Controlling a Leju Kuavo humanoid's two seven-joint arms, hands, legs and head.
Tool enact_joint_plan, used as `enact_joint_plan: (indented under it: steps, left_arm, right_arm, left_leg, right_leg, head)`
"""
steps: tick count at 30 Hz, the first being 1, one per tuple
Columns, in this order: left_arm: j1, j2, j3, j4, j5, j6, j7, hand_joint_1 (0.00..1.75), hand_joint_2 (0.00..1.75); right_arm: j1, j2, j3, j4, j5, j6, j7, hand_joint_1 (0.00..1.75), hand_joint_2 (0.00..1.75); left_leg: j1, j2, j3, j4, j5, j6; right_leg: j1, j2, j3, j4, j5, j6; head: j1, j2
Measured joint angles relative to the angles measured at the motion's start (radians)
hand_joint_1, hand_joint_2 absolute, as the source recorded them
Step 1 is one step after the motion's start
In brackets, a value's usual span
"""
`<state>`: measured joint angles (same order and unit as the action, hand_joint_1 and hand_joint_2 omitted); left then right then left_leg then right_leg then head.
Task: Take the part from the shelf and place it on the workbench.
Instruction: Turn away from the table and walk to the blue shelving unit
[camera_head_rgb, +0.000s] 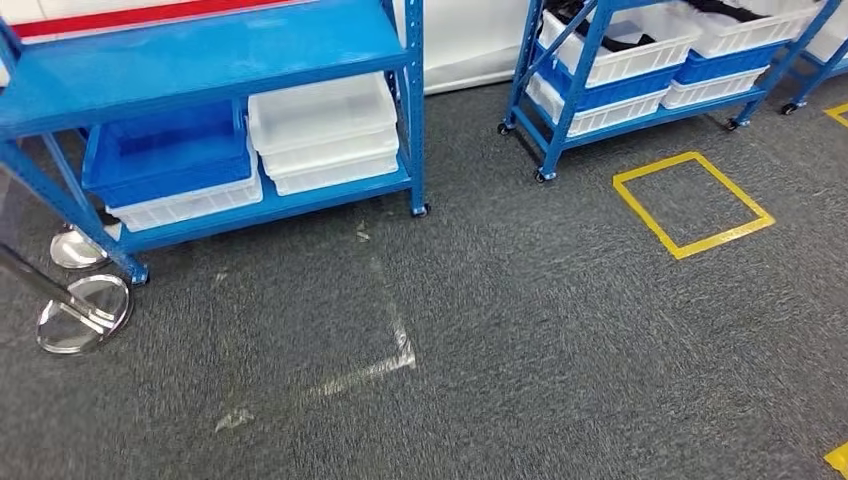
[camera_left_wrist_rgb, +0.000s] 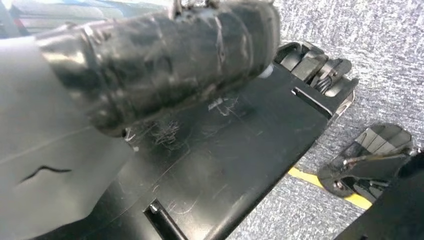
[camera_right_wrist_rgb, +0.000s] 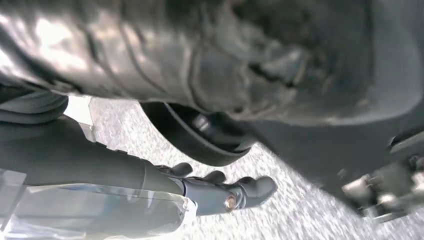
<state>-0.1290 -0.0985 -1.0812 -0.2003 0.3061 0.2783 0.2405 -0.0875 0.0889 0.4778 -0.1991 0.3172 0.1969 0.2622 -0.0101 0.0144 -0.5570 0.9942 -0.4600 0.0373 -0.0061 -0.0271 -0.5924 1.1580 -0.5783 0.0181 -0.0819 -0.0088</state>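
hanging over grey carpet (camera_right_wrist_rgb: 300, 210), right hand (camera_right_wrist_rgb: 220, 192) fingers (camera_right_wrist_rgb: 257, 187) loosely curled.

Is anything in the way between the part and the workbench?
I can't tell where the workbench stands, so not fully. The left hand holds no part. On the carpet ahead, two chrome post bases stand beside the left shelf.

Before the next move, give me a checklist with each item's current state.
1. Part off the shelf: cannot tell; the black plate under the left hand is my own base.
2. Right hand grip: cannot tell, the view is blurred.
3. Workbench in sight: not ok; the head view faces a blue shelf and bins.
4. Floor ahead: ok; the carpet looks unobstructed.
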Motion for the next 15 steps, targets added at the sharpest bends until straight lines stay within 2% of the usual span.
enact_joint_plan:
  steps: [1,2,3,4,5,6,7,8,9,10,11,12,13,15]
  left_arm:
    - [-0.001,0.0,0.0,0.0,-0.001,-0.002,0.001,0.0,0.0]
    - [-0.001,0.0,-0.001,0.0,-0.002,-0.003,0.001,0.0,0.0]
    - [-0.002,0.0,-0.001,0.0,-0.002,-0.005,0.002,0.0,0.0]
    - [-0.003,0.0,-0.002,0.0,-0.002,-0.006,0.002,0.0,0.0]
    - [-0.003,-0.001,-0.002,0.0,-0.003,-0.006,0.002,0.0,0.0]
    - [-0.005,-0.001,-0.003,0.0,-0.003,-0.006,0.002,0.0,0.0]
    - [-0.007,-0.001,-0.004,0.0,-0.004,-0.006,0.003,0.0,0.0]
    - [-0.009,-0.002,-0.005,0.0,-0.005,-0.006,0.005,0.0,0.0]
    - [-0.01,-0.002,-0.006,0.0,-0.006,-0.005,0.007,0.0,0.0]
    - [-0.011,-0.002,-0.007,0.0,-0.008,-0.004,0.009,0.0,0.0]
    - [-0.011,-0.002,-0.009,0.0,-0.009,-0.003,0.011,0.0,0.0]
    - [-0.01,-0.002,-0.01,0.0,-0.009,-0.002,0.012,0.0,0.0]
    - [-0.01,-0.002,-0.01,0.0,-0.01,-0.001,0.014,0.0,0.0]
    - [-0.013,-0.001,-0.011,0.0,-0.011,0.0,0.017,0.0,0.0]
  right_arm:
    - [0.001,0.0,0.0,0.0,-0.002,0.001,0.0,0.0,0.0]
    - [0.004,0.0,0.0,0.0,-0.004,0.001,0.0,0.0,0.0]
    - [0.005,-0.001,0.0,0.0,-0.006,0.001,0.0,0.0,0.0]
    - [0.006,-0.001,0.001,0.001,-0.008,0.001,0.001,0.0,0.0]
    - [0.006,-0.002,0.001,0.001,-0.009,0.0,0.001,0.0,0.0]
    - [0.005,-0.002,0.001,0.001,-0.009,0.0,0.001,0.0,0.0]
    - [0.005,-0.002,0.001,0.001,-0.009,-0.001,0.001,0.0,0.0]
    - [0.004,-0.001,0.001,0.001,-0.009,-0.001,0.001,0.0,0.0]
    - [0.004,-0.001,0.001,0.001,-0.01,-0.001,0.001,0.0,0.0]
    - [0.005,0.0,0.001,0.001,-0.01,-0.002,0.002,0.0,0.0]
    - [0.005,0.0,0.002,0.001,-0.01,-0.003,0.003,0.0,0.0]
    - [0.005,0.0,0.002,0.001,-0.01,-0.004,0.004,0.0,0.0]
    - [0.005,0.0,0.002,0.001,-0.01,-0.006,0.005,0.0,0.0]
    - [0.003,0.0,0.002,0.001,-0.01,-0.007,0.007,0.0,0.0]
  left_leg:
    - [0.001,-0.011,0.0,0.0,0.0,0.002]
    - [0.001,-0.024,-0.001,0.001,0.0,0.004]
    - [0.002,-0.038,0.0,0.002,0.0,0.004]
    - [0.004,-0.052,0.001,0.004,-0.001,0.002]
    - [0.007,-0.067,0.001,0.008,-0.003,-0.001]
    - [0.011,-0.08,0.001,0.015,-0.007,-0.006]
    - [0.013,-0.092,-0.003,0.024,-0.012,-0.013]
    - [0.015,-0.102,-0.009,0.032,-0.016,-0.02]
    - [0.016,-0.111,-0.016,0.037,-0.019,-0.027]
    - [0.017,-0.12,-0.023,0.038,-0.018,-0.033]
    - [0.019,-0.129,-0.027,0.036,-0.016,-0.038]
    - [0.02,-0.122,-0.03,0.039,-0.017,-0.043]
    - [0.02,-0.103,-0.037,0.054,-0.026,-0.048]
    - [0.018,-0.048,-0.074,0.138,-0.07,-0.054]
  right_leg:
    - [-0.002,0.015,-0.035,0.066,-0.024,0.003]
    - [-0.004,0.021,-0.066,0.12,-0.037,0.007]
    - [-0.006,0.023,-0.084,0.145,-0.031,0.01]
    - [-0.01,0.024,-0.085,0.131,-0.007,0.014]
    - [-0.014,0.028,-0.067,0.082,0.031,0.018]
    - [-0.02,0.042,-0.042,0.018,0.066,0.023]
    - [-0.024,0.065,-0.017,-0.041,0.088,0.027]
    - [-0.028,0.085,0.0,-0.08,0.098,0.027]
    - [-0.028,0.1,0.007,-0.096,0.095,0.025]
    - [-0.025,0.104,0.008,-0.098,0.092,0.019]
    - [-0.024,0.094,0.009,-0.098,0.092,0.011]
    - [-0.022,0.084,0.011,-0.102,0.093,0.004]
    - [-0.022,0.074,0.016,-0.106,0.093,-0.003]
    - [-0.021,0.049,0.025,-0.114,0.092,-0.015]
  head:
    - [0.0,0.0]
    - [0.0,0.0]
    - [0.0,0.0]
    - [0.0,0.0]
    - [0.0,0.0]
    - [0.0,0.0]
    - [0.002,0.0]
    - [0.004,0.0]
    - [0.005,0.0]
    - [0.007,0.0]
    - [0.007,0.0]
    - [0.006,0.0]
    - [0.005,0.0]
    - [0.002,0.0]
